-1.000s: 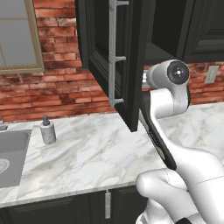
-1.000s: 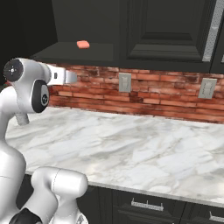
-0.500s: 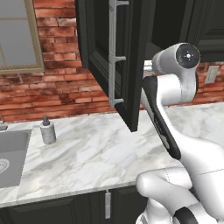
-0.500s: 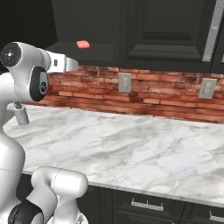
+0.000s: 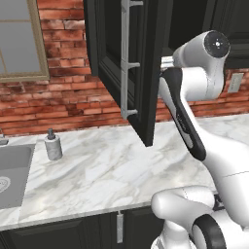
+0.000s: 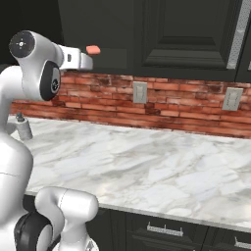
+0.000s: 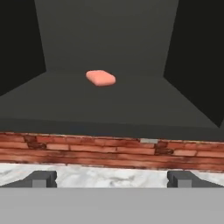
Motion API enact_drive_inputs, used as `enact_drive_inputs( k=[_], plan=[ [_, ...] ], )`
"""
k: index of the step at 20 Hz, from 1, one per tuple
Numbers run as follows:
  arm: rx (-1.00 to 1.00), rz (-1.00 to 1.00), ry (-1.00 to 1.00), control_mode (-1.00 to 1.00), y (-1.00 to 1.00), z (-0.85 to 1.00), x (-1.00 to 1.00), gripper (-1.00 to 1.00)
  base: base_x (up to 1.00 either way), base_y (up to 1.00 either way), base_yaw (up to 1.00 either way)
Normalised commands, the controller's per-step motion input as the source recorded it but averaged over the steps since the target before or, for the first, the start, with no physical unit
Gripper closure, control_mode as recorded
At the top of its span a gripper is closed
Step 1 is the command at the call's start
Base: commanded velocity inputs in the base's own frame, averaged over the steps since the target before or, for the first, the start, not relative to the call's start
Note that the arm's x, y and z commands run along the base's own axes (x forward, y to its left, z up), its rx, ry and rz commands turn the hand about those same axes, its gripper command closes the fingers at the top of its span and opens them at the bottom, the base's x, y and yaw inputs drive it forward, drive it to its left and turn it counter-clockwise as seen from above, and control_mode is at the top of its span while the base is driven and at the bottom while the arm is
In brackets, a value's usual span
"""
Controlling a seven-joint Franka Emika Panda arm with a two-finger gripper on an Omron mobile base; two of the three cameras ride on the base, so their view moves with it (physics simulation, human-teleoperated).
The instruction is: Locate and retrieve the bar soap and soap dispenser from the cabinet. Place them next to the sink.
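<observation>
The salmon-pink bar soap lies on the floor of the open black cabinet, ahead of and above my gripper. The gripper is open, nothing between its fingertips, and sits just below the shelf's front edge. From the right base view the bar soap shows just past my raised hand. The cabinet door with its long silver handle hangs open to the left of the arm. The grey soap dispenser stands upright on the counter beside the sink, and it also shows as the dispenser at far left.
White marble counter runs under the cabinet along a brick wall with two outlets. A closed black wall cabinet lies right of the open one. A window is above the sink. Base cabinets with short handles sit below.
The arm has lifted the hand from backsplash height up to the cabinet's bottom shelf, nearer the bar soap. The dispenser and door have not moved.
</observation>
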Motion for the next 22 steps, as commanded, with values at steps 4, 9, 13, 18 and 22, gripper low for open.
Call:
enact_drive_inputs(
  k=[4, 9, 13, 18, 22],
  plan=[
    [-0.05, 0.0, 0.07, -1.0, 0.02, 0.07, 0.21, -1.0, 0.0, 0.0, 0.0],
    [0.0, 0.0, 0.0, -1.0, 0.0, -0.04, 0.16, -1.0, 0.0, 0.0, 0.0],
    [0.0, 0.0, 0.0, -1.0, 0.0, 0.0, 0.36, -1.0, 0.0, 0.0, 0.0],
    [0.0, 0.01, 0.01, -1.0, 0.0, 0.0, 0.42, -1.0, 0.0, 0.0, 0.0],
    [0.0, 0.01, 0.05, -1.0, 0.0, 0.0, 0.37, -1.0, 0.0, 0.0, 0.0]
  ],
)
